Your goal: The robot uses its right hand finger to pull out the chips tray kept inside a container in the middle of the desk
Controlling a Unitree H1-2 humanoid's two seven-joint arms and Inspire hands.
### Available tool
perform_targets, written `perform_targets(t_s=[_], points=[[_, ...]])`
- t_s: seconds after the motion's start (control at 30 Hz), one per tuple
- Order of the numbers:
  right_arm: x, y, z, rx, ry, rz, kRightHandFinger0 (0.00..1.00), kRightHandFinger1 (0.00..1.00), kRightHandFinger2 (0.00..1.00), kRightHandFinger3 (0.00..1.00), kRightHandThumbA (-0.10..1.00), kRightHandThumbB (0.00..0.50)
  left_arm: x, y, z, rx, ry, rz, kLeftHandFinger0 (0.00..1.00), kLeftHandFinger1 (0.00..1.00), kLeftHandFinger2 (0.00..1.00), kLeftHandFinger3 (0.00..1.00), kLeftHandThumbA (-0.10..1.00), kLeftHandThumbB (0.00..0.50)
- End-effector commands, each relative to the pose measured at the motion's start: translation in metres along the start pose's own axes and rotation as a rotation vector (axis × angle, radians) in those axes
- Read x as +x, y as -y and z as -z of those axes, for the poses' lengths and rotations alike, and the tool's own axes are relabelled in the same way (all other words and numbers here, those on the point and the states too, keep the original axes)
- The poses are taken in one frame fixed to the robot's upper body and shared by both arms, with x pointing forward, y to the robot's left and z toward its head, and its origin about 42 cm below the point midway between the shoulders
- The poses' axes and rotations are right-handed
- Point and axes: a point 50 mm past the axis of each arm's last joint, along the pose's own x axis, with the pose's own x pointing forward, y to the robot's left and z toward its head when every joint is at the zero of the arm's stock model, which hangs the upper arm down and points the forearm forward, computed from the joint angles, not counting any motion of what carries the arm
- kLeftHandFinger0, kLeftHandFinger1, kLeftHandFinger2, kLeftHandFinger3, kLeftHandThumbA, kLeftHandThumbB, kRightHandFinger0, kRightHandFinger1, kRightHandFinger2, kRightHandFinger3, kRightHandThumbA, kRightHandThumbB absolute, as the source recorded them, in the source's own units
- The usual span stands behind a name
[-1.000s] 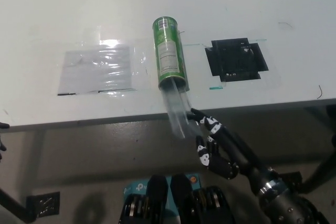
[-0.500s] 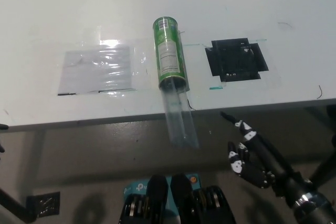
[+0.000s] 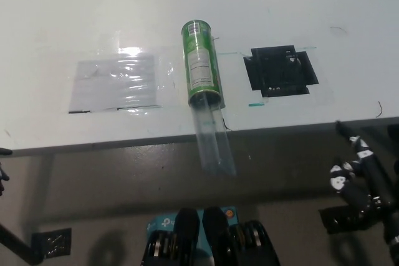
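A green chips container point(image 3: 201, 70) lies on its side in the middle of the white desk point(image 3: 187, 10), mouth toward the front edge. A clear plastic tray point(image 3: 214, 138) sticks out of the mouth and overhangs the desk edge. My black right hand point(image 3: 361, 179) is at the lower right, below the desk edge and well to the right of the tray, touching nothing; one finger points up and the others are curled. My black left hand is partly in the picture, at the left edge.
A clear plastic sheet point(image 3: 115, 82) is taped flat on the desk left of the container. A black square pad point(image 3: 280, 70) lies to the right. The desk's front edge point(image 3: 124, 144) runs across the picture, with floor below.
My right hand let go of the tray's end and drew away to the lower right. The tray stays pulled out of the container, overhanging the edge.
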Motion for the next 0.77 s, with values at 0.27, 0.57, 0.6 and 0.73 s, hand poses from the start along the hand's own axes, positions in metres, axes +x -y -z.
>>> perform_targets(t_s=[0.27, 0.57, 0.6, 0.73], points=[[0.010, 0.007, 0.034, 0.261, -0.099, 0.237, 0.00, 0.06, 0.45, 0.66, -0.10, 0.222, -0.002, -0.002, -0.001, -0.001, 0.052, -0.008, 0.25, 0.21, 0.26, 0.49, 0.12, 0.000], [0.011, 0.009, 0.037, 0.276, -0.132, 0.289, 0.00, 0.03, 0.37, 0.60, -0.10, 0.206, -0.005, 0.002, 0.006, -0.009, 0.045, -0.007, 0.25, 0.21, 0.26, 0.49, 0.13, 0.000], [0.012, 0.009, 0.037, 0.271, -0.129, 0.288, 0.00, 0.02, 0.36, 0.60, -0.10, 0.213, -0.005, 0.003, 0.006, 0.000, 0.049, -0.008, 0.25, 0.21, 0.26, 0.50, 0.13, 0.000], [0.010, 0.010, 0.037, 0.276, -0.137, 0.288, 0.00, 0.00, 0.36, 0.60, -0.10, 0.208, -0.007, 0.004, 0.007, -0.002, 0.049, -0.005, 0.24, 0.21, 0.25, 0.48, 0.12, 0.000]])
